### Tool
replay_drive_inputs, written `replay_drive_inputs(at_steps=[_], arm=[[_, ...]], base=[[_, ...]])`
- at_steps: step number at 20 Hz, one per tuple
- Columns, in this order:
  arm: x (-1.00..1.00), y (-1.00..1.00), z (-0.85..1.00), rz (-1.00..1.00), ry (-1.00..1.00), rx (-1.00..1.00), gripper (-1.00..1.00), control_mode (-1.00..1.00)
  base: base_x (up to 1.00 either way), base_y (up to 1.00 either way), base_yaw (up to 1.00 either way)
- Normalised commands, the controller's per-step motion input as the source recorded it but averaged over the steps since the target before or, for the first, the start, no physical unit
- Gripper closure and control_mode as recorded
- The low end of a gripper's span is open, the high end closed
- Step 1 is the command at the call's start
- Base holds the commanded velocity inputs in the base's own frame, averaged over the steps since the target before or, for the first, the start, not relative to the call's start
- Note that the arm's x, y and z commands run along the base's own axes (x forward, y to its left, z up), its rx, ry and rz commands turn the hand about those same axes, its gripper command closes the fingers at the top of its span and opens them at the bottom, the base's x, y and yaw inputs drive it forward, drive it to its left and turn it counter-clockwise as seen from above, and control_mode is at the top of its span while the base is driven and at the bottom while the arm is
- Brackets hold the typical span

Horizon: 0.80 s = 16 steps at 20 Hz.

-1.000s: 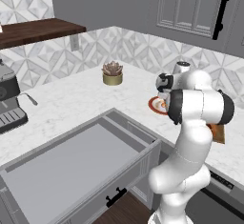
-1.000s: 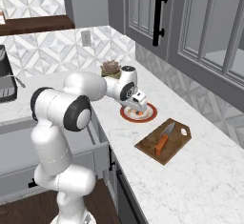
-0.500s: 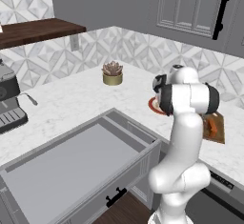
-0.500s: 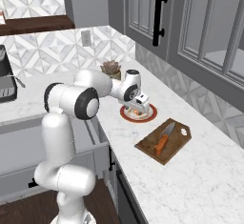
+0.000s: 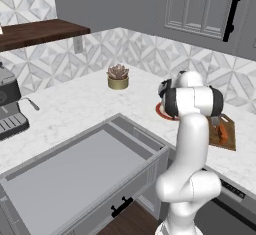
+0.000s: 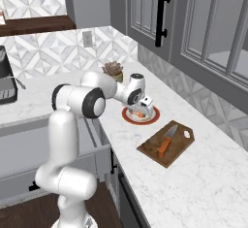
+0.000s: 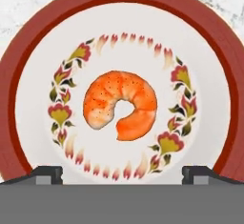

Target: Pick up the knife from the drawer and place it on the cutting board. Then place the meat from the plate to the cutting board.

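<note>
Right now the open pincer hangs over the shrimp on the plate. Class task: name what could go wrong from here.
1. The meat is a small curled lump, so the wide-open pincer might close off-centre and push it across the plate instead of gripping it.
2. The knife already lies on the board, so the meat may land on it.
3. The drawer stands open and could hinder the arm.

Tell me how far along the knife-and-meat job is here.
Done: the knife lies on the cutting board, and the drawer stands open. In hand: the open gripper hangs over the meat, a curled shrimp on the plate. Left: grasping it and moving it to the board.
</note>
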Motion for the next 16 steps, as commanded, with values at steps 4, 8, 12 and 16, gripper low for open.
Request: replay_drive_inputs(at_steps=[4,8,12,16], arm=[[0.37,-0.03,-0.23,0.04,0.0,0.0,-1.0,-1.0],[0.44,-0.08,-0.35,0.03,0.0,0.0,-1.0,-1.0],[0.18,-0.13,-0.19,0.01,0.0,0.0,-1.0,-1.0],[0.1,-0.19,-0.15,0.01,0.0,0.0,-1.0,-1.0]], base=[[0.0,0.0,0.0],[0.0,0.0,0.0],[0.0,0.0,0.0],[0.0,0.0,0.0]])
